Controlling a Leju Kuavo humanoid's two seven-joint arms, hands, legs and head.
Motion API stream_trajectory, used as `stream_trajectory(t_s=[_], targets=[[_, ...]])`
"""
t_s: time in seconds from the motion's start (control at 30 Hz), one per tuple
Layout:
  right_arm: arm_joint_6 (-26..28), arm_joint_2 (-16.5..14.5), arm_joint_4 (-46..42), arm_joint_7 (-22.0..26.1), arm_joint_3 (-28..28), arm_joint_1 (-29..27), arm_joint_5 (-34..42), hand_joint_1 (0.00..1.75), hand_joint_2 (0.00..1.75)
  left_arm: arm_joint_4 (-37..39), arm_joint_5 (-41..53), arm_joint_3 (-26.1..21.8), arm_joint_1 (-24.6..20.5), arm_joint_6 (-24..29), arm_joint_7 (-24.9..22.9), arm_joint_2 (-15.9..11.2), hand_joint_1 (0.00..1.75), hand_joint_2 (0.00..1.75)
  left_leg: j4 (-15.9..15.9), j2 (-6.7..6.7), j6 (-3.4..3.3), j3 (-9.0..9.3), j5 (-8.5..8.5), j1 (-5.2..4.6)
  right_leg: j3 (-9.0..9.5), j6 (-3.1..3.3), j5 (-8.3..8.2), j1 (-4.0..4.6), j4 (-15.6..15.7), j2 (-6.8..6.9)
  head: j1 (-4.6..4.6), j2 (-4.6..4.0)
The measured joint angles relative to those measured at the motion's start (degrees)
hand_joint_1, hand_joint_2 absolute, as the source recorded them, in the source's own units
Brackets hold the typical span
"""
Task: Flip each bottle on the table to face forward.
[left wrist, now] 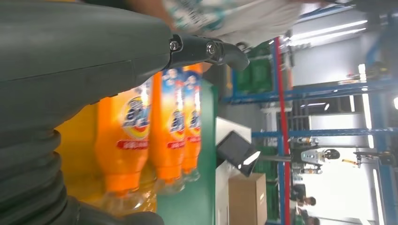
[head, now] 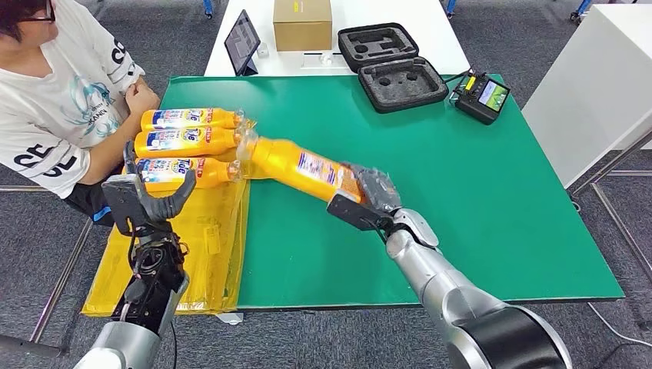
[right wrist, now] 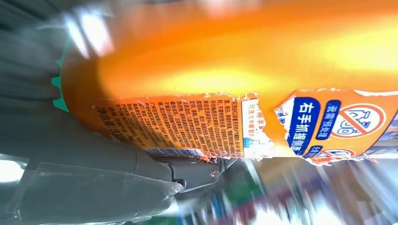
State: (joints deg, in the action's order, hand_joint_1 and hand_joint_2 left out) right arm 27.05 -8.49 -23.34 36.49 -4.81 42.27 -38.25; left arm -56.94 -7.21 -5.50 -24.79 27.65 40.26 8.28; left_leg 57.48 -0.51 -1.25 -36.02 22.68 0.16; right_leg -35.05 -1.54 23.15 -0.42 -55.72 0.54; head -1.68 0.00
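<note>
Mid-frame, the right hand (head: 367,197) grips a bottle (head: 301,167); lower left, the left hand (head: 148,201) seems spread, holding nothing, near 3 bottles (head: 186,141).

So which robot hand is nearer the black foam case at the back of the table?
Right. The right robot hand grips an orange bottle mid-table, nearer the black foam case; the left robot hand hangs over the yellow sheet at the table's left.

Glossy orange plastic bottles (head: 187,142) carry shiny printed labels; the held bottle (head: 301,169) has a torn paper label (right wrist: 197,126). Beneath them, the table (head: 477,184) has a matt green covering.
</note>
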Motion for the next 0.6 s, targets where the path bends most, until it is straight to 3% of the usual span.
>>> stream_trajectory(t_s=[0.13,0.27,0.5,0.6], targets=[[6.9,-1.3,-13.4,3.3,1.0,-5.4,12.8,1.75,1.75,-1.9,-5.5,-5.2,3.5,-5.6,0.0,0.1,0.00,1.75,0.0,0.01,0.03,-0.01,0.04,0.00,-0.04,0.01,0.04,0.00,0.0,0.01,-0.01,0.00],[11.4,-1.3,-24.4,3.5,0.7,-11.5,18.8,1.75,1.75,-3.9,-10.8,-9.0,7.3,-10.1,0.0,0.1,0.00,1.75,0.0,0.02,0.02,-0.06,0.07,0.01,-0.09,0.03,0.07,-0.01,0.0,0.01,0.00,0.00],[12.0,-1.3,-32.7,3.5,-0.2,-15.8,22.9,1.75,1.75,-5.6,-15.4,-10.6,10.0,-13.4,-1.1,0.2,0.00,1.75,0.0,0.03,0.01,-0.09,0.05,0.00,-0.11,0.00,0.04,-0.02,0.0,0.02,-0.01,0.00],[10.4,-1.0,-32.9,3.5,-0.5,-16.8,26.7,1.75,1.75,-7.3,-22.1,-8.4,11.8,-21.1,-7.5,0.2,0.00,1.75,0.0,0.04,0.00,-0.09,0.04,0.00,-0.11,-0.01,0.03,-0.03,0.0,0.03,-0.01,0.00]])
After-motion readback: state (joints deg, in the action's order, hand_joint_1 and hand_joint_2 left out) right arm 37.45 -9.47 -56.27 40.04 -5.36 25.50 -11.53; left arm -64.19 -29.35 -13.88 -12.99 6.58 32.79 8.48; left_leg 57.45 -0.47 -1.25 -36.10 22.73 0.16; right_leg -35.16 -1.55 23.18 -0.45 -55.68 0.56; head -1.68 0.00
